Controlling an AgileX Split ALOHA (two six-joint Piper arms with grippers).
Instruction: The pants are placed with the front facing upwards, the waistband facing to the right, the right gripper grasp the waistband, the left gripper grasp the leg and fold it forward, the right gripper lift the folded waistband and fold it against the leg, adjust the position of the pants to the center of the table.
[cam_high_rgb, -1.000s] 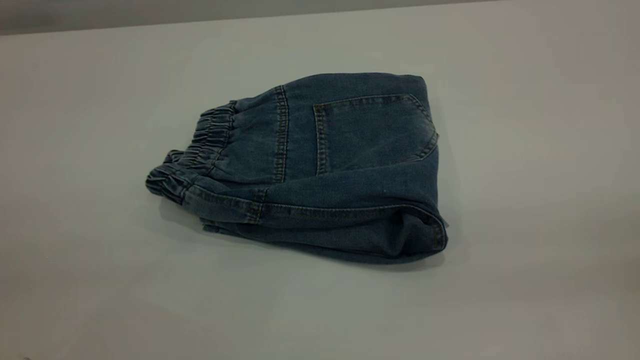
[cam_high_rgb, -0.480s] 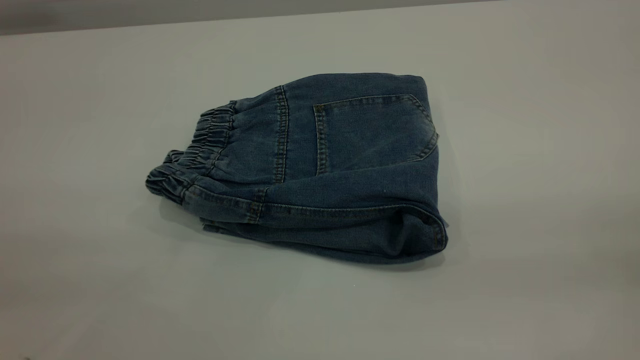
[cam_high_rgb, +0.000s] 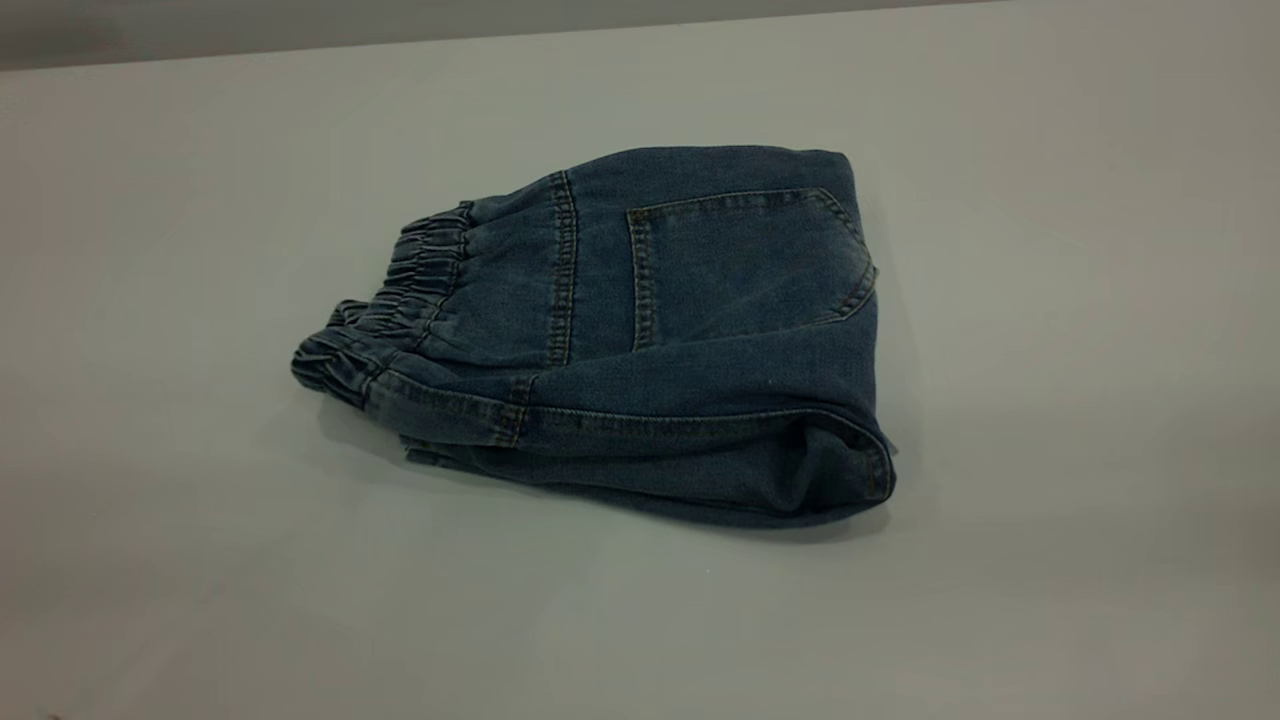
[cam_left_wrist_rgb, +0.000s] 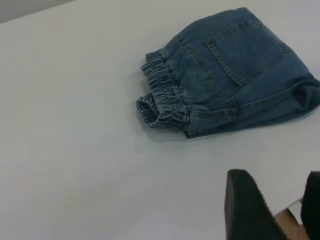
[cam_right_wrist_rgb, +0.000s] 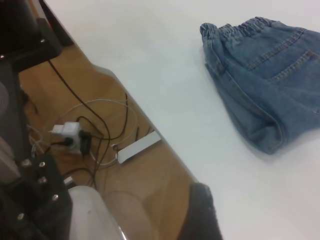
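exterior overhead; both wrist views share pants (cam_high_rgb: 620, 330).

Wood-tone floor (cam_right_wrist_rgb: 150, 200) visible past the tabletop edge in the right wrist view. On it: white power strip (cam_right_wrist_rgb: 138, 146), white plug adapter (cam_right_wrist_rgb: 67, 132) at its 9 o'clock, tangle of black and white cables (cam_right_wrist_rgb: 107, 130) between them. Dark stand hardware (cam_right_wrist_rgb: 27, 35) at the adapter's 11 o'clock. Exterior view: grey wall band (cam_high_rgb: 300, 25) behind the far edge. Light soft, even.
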